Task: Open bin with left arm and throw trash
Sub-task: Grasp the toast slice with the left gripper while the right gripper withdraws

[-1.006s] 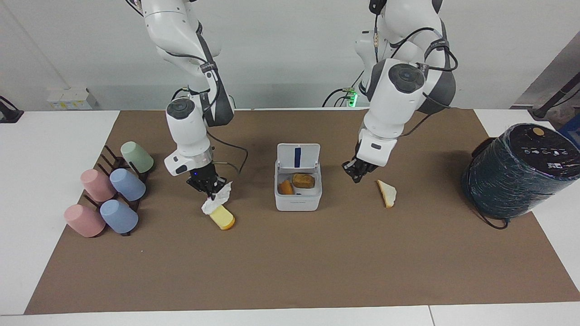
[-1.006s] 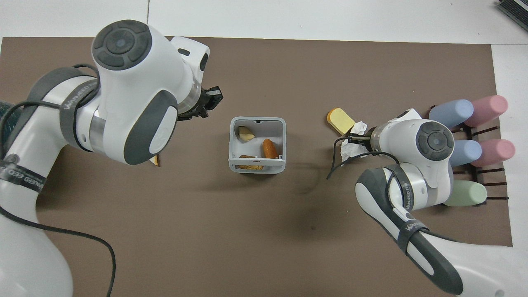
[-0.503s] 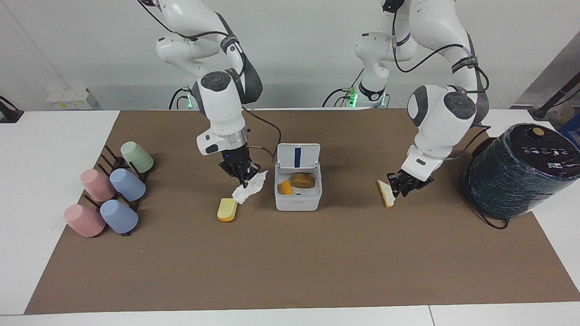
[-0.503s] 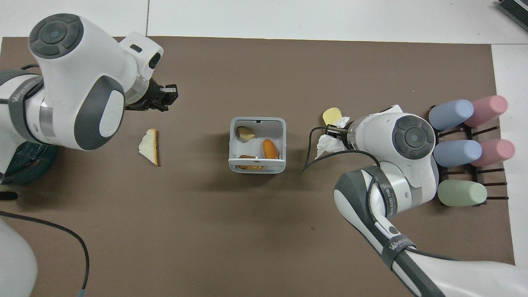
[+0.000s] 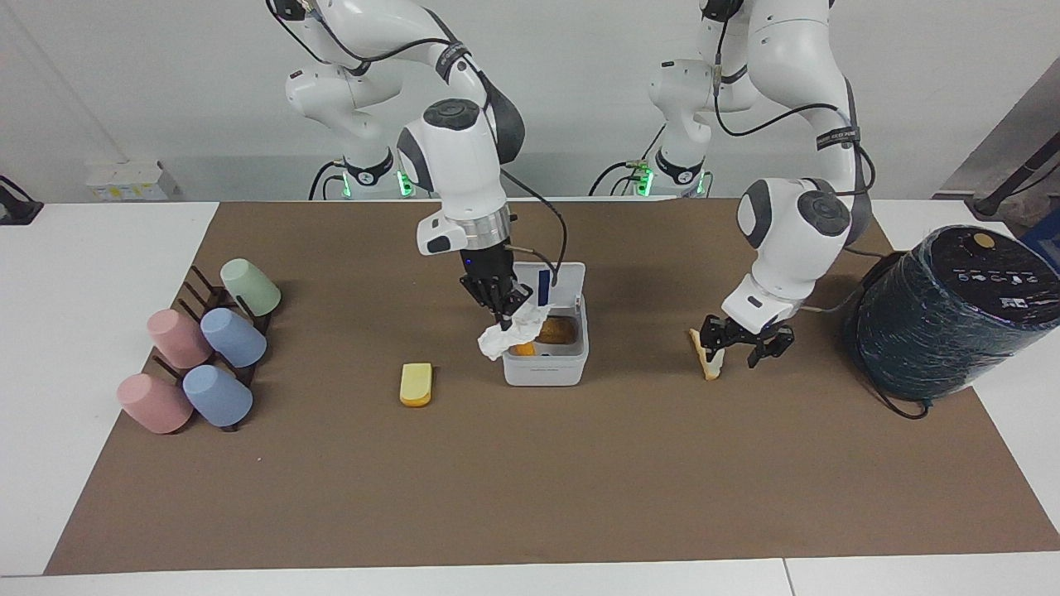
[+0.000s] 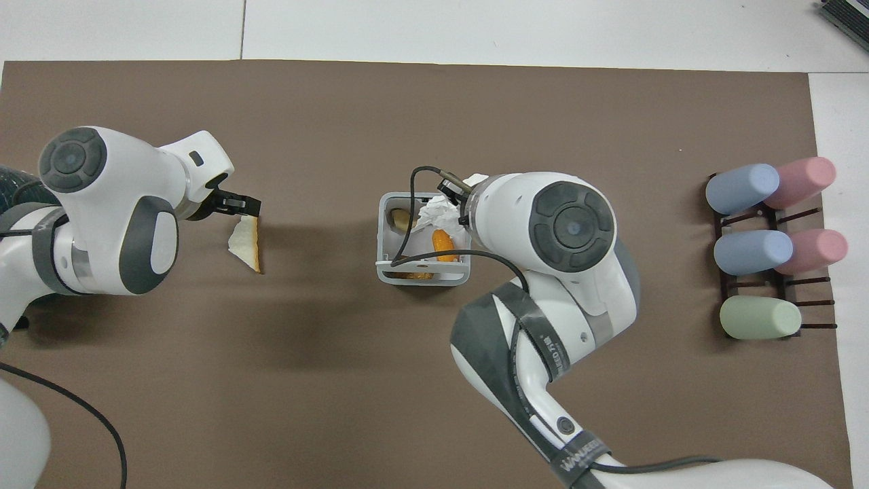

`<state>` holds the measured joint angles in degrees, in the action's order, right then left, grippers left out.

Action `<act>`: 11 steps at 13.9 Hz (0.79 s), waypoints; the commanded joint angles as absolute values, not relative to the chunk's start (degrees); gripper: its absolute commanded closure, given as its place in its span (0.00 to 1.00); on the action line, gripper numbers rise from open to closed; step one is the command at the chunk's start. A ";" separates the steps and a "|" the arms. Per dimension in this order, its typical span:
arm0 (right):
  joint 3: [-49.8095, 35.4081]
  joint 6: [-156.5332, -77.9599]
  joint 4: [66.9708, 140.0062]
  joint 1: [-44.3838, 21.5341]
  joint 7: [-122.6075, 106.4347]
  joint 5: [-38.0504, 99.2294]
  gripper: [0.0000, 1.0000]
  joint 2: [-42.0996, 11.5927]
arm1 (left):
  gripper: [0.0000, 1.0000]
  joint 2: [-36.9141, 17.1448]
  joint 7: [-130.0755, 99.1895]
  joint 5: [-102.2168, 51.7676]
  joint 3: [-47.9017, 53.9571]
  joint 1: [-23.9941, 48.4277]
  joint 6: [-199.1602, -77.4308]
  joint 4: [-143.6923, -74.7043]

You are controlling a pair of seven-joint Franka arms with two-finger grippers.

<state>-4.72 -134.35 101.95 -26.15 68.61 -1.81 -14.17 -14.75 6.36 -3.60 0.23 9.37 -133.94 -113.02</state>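
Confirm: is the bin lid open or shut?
Open: the bin lid stands upright on the side nearer the robots, food scraps showing inside.

The right arm bends at the elbow, its right gripper (image 5: 503,315) pointing down toward 5 o'clock, fingertips pinched. The left arm folds low, its left gripper (image 5: 743,346) pointing down, jaws spread.

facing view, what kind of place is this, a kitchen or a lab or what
Most likely a robotics lab or test bench, not a kitchen: two robot arms mounted at a white table covered by a brown mat, staged props like the cup rack and small bin, and plain walls.
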 commanded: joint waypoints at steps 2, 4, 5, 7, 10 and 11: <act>-4.66 -134.91 101.07 -27.86 69.79 -0.62 0.38 -17.05 | 0.22 -15.56 7.12 -2.99 0.09 9.93 -139.73 -118.46; -4.66 -133.42 101.07 -27.95 70.05 -0.62 0.00 -16.96 | 0.23 -15.38 7.03 -2.99 0.09 9.93 -140.54 -120.32; -4.66 -133.16 100.90 -27.95 70.14 -0.62 0.00 -16.88 | 0.25 -15.03 6.86 -2.99 0.09 9.93 -140.80 -121.63; -4.66 -132.98 100.37 -28.04 70.14 -0.79 0.00 -16.79 | 0.34 -14.77 6.77 -2.99 0.09 9.84 -140.80 -122.96; -4.40 -131.93 100.11 -26.73 68.04 -1.84 0.00 -16.09 | 0.70 -14.77 5.89 -2.99 0.09 9.93 -140.71 -122.87; -3.96 -131.05 100.19 -26.20 64.11 -2.63 0.00 -16.00 | 0.87 -14.85 5.45 -2.99 0.09 10.02 -140.71 -122.44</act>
<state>-4.16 -133.06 100.66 -27.66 68.39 -2.09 -16.53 -15.73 6.34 -3.61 0.64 9.54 -139.75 -120.43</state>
